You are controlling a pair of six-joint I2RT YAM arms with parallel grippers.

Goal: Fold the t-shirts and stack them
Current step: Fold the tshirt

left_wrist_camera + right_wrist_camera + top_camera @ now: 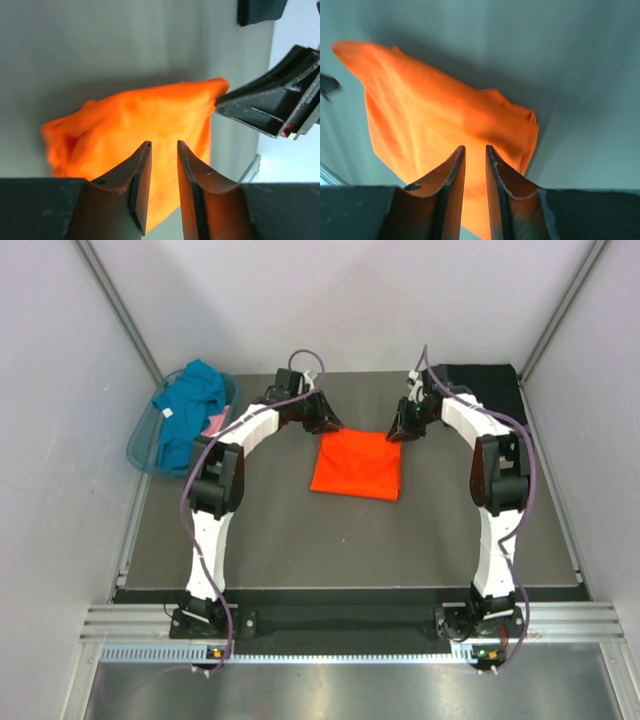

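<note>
Folded bright orange cloth t-shirt (357,465) flat on surface (300,540). Your left gripper (161,145), right gripper (473,147) at its far corners (jaws narrowly spread, empty).

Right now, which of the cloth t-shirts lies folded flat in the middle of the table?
The bright orange cloth t-shirt, a folded rectangle. The teal t-shirt is crumpled in the blue-green plastic basket; the black t-shirt lies at the far right corner.
</note>
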